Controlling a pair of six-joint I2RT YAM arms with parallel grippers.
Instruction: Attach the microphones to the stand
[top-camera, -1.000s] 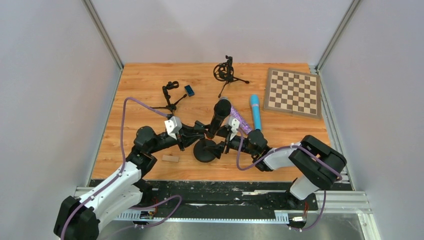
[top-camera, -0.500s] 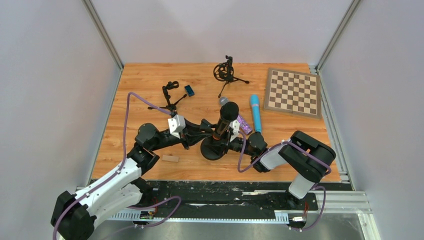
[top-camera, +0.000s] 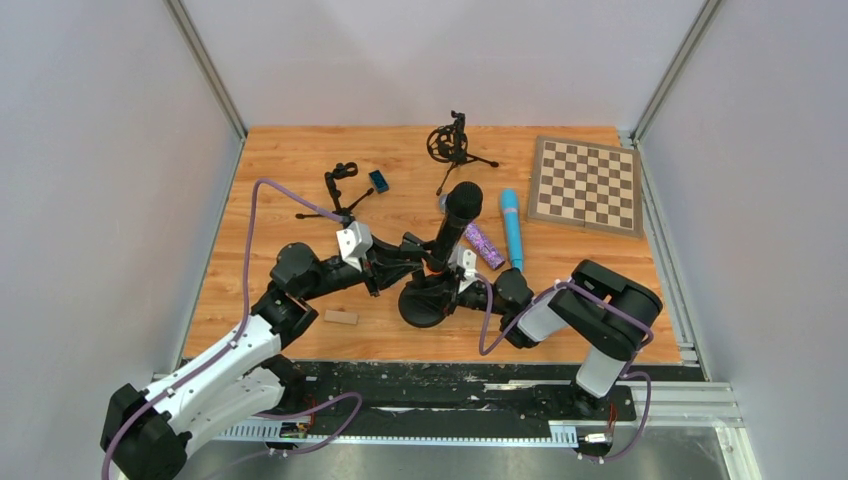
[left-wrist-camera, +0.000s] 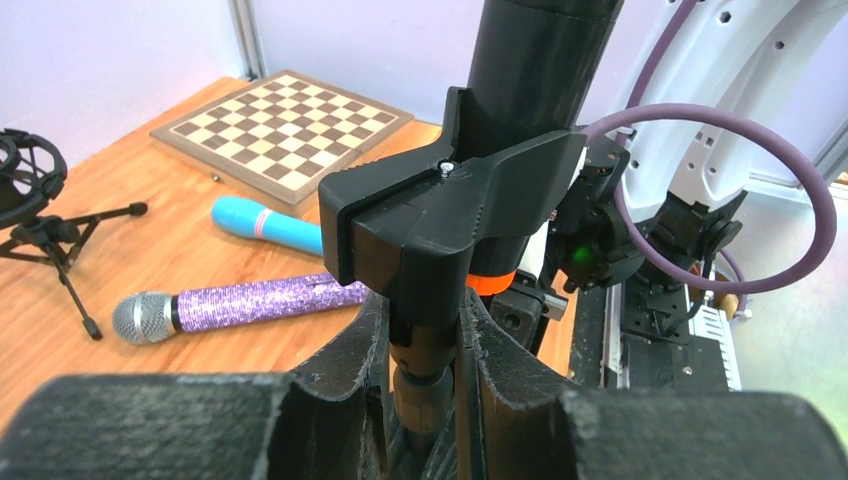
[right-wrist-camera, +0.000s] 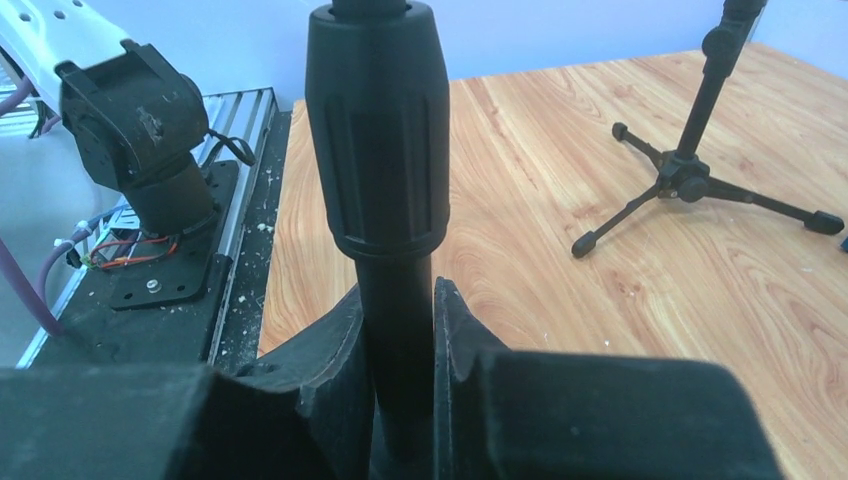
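Note:
The black microphone (top-camera: 456, 218) with the orange end (left-wrist-camera: 490, 282) sits in the clip (left-wrist-camera: 450, 215) of the round-based stand (top-camera: 424, 306), leaning up toward the back right. My left gripper (top-camera: 418, 258) (left-wrist-camera: 425, 345) is shut on the stand's neck joint just under the clip. My right gripper (top-camera: 452, 286) (right-wrist-camera: 400, 325) is shut on the stand's pole (right-wrist-camera: 378, 130) lower down. The purple glitter microphone (top-camera: 484, 246) (left-wrist-camera: 240, 305) and the light blue microphone (top-camera: 512, 226) (left-wrist-camera: 265, 222) lie on the table just right of the stand.
A chessboard (top-camera: 586, 185) lies at the back right. A tripod with a shock mount (top-camera: 450, 145) stands at the back centre, a small clip tripod (top-camera: 340, 195) and a blue object (top-camera: 378, 181) at the back left. A wooden block (top-camera: 340, 317) lies near the front.
My right gripper has shut on the stand's pole. The stand's base shifted slightly right, and the black microphone swung so its head points farther back and right.

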